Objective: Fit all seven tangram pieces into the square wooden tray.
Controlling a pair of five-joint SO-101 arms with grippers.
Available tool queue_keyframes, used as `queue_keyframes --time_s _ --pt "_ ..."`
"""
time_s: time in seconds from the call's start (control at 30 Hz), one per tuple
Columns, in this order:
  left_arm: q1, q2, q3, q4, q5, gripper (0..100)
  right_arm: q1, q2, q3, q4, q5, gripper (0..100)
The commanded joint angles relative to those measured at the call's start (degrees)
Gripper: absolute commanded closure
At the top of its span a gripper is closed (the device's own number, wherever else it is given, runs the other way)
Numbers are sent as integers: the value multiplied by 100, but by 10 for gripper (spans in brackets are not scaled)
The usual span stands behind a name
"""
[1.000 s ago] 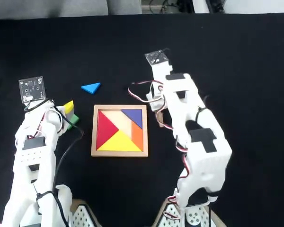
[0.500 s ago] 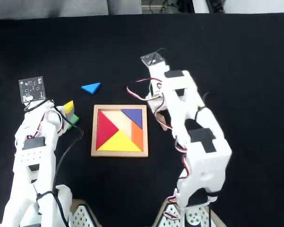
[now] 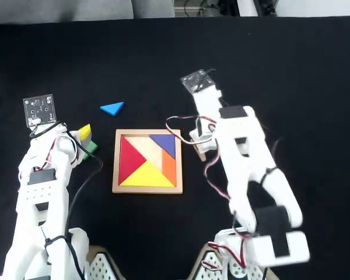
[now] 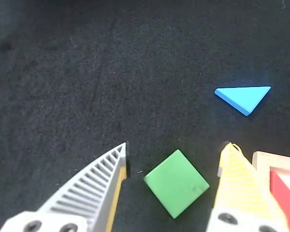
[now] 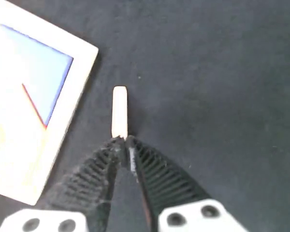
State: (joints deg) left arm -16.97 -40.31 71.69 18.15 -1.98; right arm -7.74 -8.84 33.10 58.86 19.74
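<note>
Right gripper point(image 5: 123, 141): fingers pressed together, tips pinching the near end of a thin pale piece point(image 5: 119, 108) seen edge-on. The piece lies over the black table point(image 3: 291, 87), just right of the tray point(image 5: 62, 116) and apart from its rim.

Left gripper point(image 4: 177, 146): fingers spread wide, holding nothing. The green square point(image 4: 176, 182) lies flat on the table between them. Its right corner is close to the yellow finger point(image 4: 234, 174), and contact cannot be confirmed.

Blue triangle point(image 4: 244, 96): flat on the table, beyond the tray's far left corner, apart from both grippers.

Tray point(image 3: 147, 190): between the arms, holding red, yellow, blue and orange pieces, with bare wood showing in its far middle.
</note>
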Motion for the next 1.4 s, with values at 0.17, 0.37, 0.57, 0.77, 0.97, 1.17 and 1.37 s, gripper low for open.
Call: queue_keyframes --time_s 0.17,0.37,0.57,0.77,0.97,1.17,1.37 --pt "22 0 -66 -132 26 700 -88 66 -13 -457 62 988" --pt "22 0 -66 -132 26 700 -62 927 -690 -185 62 988" --pt "13 0 -66 -132 26 700 -53 1068 -787 -193 62 988" --pt "13 0 -66 -132 26 700 176 1086 -787 -396 53 988" --pt "22 0 -66 -132 26 700 413 1103 -796 -738 -290 988" --pt "22 0 -66 -132 26 700 413 1051 -787 -571 -290 988" --pt "22 0 -66 -132 26 700 158 1103 -760 -466 -237 988"
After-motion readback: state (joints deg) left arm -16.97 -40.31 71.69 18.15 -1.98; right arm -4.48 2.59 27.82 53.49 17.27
